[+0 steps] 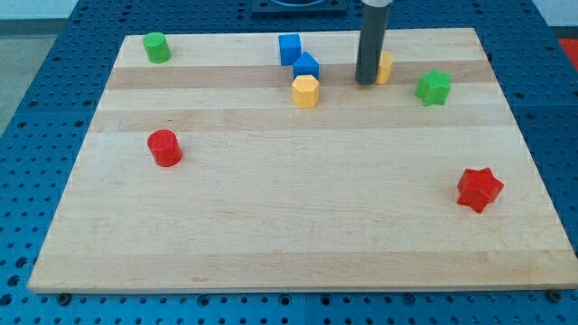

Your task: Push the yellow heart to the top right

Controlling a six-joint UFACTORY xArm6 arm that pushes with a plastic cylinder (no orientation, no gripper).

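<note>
The yellow heart point(386, 67) lies near the view's top, right of centre, mostly hidden behind my rod. My tip point(366, 82) rests on the board at the heart's left side, touching or almost touching it. A green star point(433, 87) lies to the right of the heart. A yellow hexagon point(306, 91) lies to the left of my tip.
Two blue blocks point(289, 49) point(306, 66) sit close together at the top centre, above the yellow hexagon. A green cylinder point(156, 47) is at the top left, a red cylinder point(164, 148) at the left, a red star point(479, 189) at the right. The wooden board point(289, 235) is flat, with no raised edges.
</note>
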